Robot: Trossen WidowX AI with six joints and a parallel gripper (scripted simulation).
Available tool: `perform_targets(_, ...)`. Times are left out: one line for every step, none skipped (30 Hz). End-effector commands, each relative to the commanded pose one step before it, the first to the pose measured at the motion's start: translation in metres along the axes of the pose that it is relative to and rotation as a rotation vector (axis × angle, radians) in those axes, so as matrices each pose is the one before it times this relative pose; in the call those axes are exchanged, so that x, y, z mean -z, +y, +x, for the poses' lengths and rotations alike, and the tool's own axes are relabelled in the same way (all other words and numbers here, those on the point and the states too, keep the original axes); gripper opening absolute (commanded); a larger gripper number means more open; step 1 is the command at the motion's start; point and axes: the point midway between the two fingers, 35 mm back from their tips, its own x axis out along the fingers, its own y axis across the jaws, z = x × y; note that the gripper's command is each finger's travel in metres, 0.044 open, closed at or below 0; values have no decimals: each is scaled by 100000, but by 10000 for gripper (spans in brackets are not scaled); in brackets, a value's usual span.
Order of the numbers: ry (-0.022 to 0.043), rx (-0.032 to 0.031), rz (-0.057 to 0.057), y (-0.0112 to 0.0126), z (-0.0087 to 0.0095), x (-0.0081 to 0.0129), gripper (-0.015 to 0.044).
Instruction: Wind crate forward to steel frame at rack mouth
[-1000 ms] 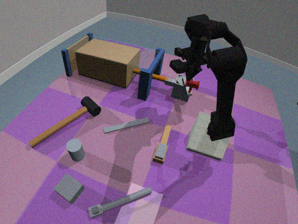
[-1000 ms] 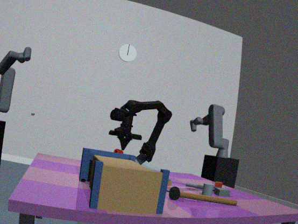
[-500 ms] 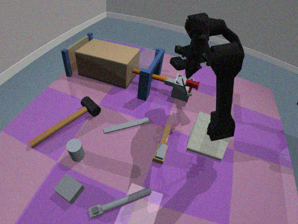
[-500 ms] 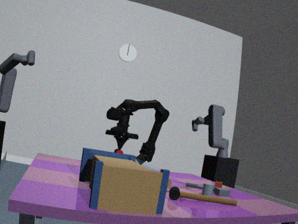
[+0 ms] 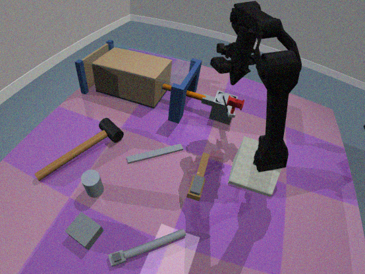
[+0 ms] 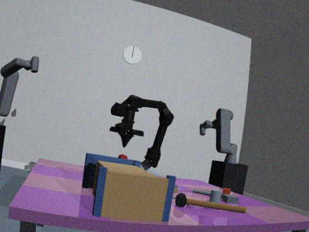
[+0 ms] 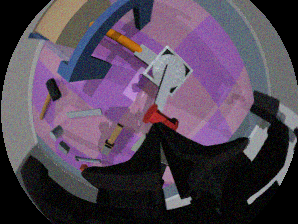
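The tan crate (image 5: 132,77) (image 6: 122,168) (image 7: 75,30) sits flat in the rack, with a gap between its front and the blue steel frame (image 5: 177,103) (image 6: 111,158). An orange strap (image 5: 196,95) (image 7: 125,40) runs from it under the frame's top bar to the winch (image 5: 220,113) (image 7: 176,64). The winch handle's crank arm (image 7: 163,91) lies across the winch top, with its red knob (image 5: 236,103) (image 6: 122,156) (image 7: 160,118) at the outer end. My gripper (image 5: 233,82) (image 6: 124,145) (image 7: 157,126) is shut and empty, above the knob. The key is hidden.
A mallet (image 5: 74,153), a flat bar (image 5: 155,153), a wooden-handled tool (image 5: 203,166), a grey cylinder (image 5: 93,184), a grey block (image 5: 84,230) and a grey bar tool (image 5: 151,244) lie away from the winch. A pale slab (image 5: 242,174) lies under the arm's base.
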Motion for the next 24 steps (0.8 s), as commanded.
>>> perform_targets(934, 432, -419, 29, -810, 211, 0)
perform_targets(0, 0, 0, 0, 0, 0, 0)
perform_targets(0, 0, 0, 0, 0, 0, 0)
perform_targets(2, -4, -17, 43, 105, 39, 0)
perform_targets(4, -8, -36, 88, 216, 82, 0)
perform_targets(8, -13, -57, 139, 345, 136, 0)
perform_targets(11, -17, -67, 163, 411, 168, 0)
perform_targets(16, -23, -81, 192, 497, 214, 0)
perform_targets(24, -30, -98, 228, 605, 275, 0)
perform_targets(34, -40, -116, 263, 724, 349, 0)
perform_targets(36, -39, -105, 231, 658, 336, 0)
perform_targets(24, -26, -64, 138, 405, 216, 0)
perform_targets(9, -9, -21, 45, 135, 74, 0)
perform_targets(0, 0, 0, 0, 0, 0, 0)
perform_targets(0, 0, 0, 0, 0, 0, 0)
perform_targets(0, 0, 0, 0, 0, 0, 0)
perform_targets(0, 0, 0, 0, 0, 0, 0)
perform_targets(0, 0, 0, 0, 0, 0, 0)
perform_targets(0, 0, 0, 0, 28, -1, 0)
perform_targets(-1, -1, -1, 1, 50, -1, 0)
perform_targets(-1, -1, -1, 1, 74, -2, 0)
perform_targets(-1, -1, -1, 1, 87, -2, 0)
perform_targets(-1, -2, -2, 2, 103, -1, 0)
perform_targets(-1, -2, -2, 2, 121, -1, 0)
